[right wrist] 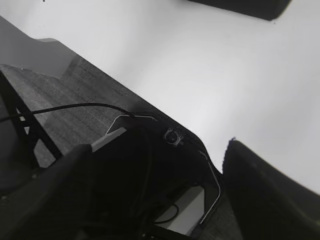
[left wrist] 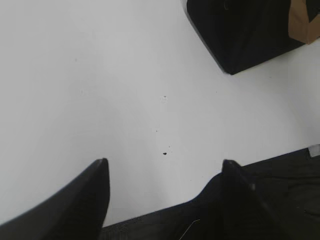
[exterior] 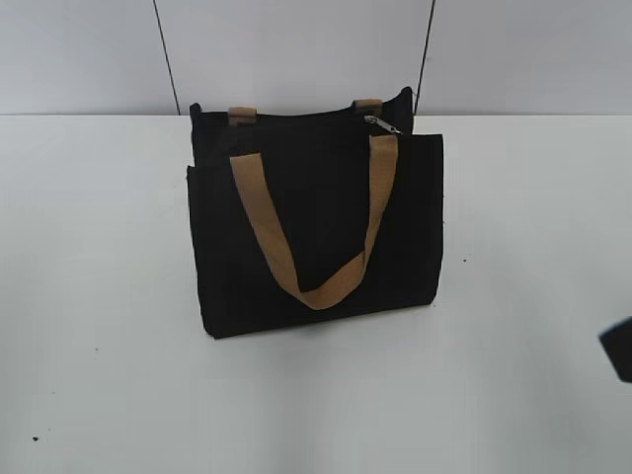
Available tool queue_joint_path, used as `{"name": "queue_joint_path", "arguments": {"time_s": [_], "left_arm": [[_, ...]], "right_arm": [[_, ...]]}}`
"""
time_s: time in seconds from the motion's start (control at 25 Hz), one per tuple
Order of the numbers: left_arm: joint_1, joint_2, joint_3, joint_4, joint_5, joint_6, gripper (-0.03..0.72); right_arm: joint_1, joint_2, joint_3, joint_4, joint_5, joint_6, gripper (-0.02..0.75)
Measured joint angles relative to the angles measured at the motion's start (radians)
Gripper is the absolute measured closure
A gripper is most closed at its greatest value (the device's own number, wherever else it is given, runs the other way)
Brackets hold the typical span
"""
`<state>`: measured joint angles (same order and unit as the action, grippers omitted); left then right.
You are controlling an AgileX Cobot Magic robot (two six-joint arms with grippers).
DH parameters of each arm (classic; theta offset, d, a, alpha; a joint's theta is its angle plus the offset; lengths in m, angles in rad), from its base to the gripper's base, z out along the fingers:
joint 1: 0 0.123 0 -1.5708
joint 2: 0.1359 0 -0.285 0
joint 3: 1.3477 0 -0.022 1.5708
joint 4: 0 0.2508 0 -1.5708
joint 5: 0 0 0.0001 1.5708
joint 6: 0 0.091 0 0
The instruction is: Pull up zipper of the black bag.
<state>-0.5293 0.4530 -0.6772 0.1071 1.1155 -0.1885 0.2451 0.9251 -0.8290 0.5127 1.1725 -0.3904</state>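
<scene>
The black bag (exterior: 316,232) stands upright at the middle of the white table, with a tan strap handle (exterior: 306,227) hanging down its front. The small silver zipper (exterior: 382,123) sits at the top right of the bag, on the zip line. A corner of the bag shows at the top of the left wrist view (left wrist: 245,30) and a sliver at the top of the right wrist view (right wrist: 240,6). My left gripper (left wrist: 162,167) is open and empty over bare table, far from the bag. My right gripper (right wrist: 157,150) is open and empty at the table's front edge; a dark part of it shows at the exterior view's right edge (exterior: 618,348).
The white table (exterior: 118,346) stretches around the bag. A grey wall with two dark seams (exterior: 165,54) stands behind. In the right wrist view the robot's dark base with cables (right wrist: 125,165) and a grey floor (right wrist: 60,110) lie below the table edge.
</scene>
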Motion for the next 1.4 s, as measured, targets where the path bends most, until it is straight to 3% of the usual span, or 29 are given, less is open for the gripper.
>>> {"name": "queue_joint_path", "arguments": {"time_s": [0.32, 0.56, 0.88, 1.12, 1.4], "left_arm": [[0.000, -0.166, 0.029, -0.016, 0.090, 0.025, 0.162], [0.000, -0.285, 0.102, -0.022, 0.097, 0.050, 0.162], [0.000, -0.338, 0.126, -0.023, 0.002, 0.075, 0.162], [0.000, -0.338, 0.151, -0.027, -0.043, 0.085, 0.163], [0.000, -0.338, 0.151, -0.030, -0.044, 0.086, 0.187]], "right_arm": [[0.000, -0.461, 0.189, -0.182, -0.002, 0.143, 0.141], [0.000, -0.656, 0.265, -0.279, -0.004, 0.158, 0.142], [0.000, -0.684, 0.342, -0.371, -0.063, 0.183, 0.201], [0.000, -0.684, 0.342, -0.368, -0.066, 0.191, 0.334], [0.000, -0.684, 0.342, -0.354, -0.069, 0.193, 0.392]]}}
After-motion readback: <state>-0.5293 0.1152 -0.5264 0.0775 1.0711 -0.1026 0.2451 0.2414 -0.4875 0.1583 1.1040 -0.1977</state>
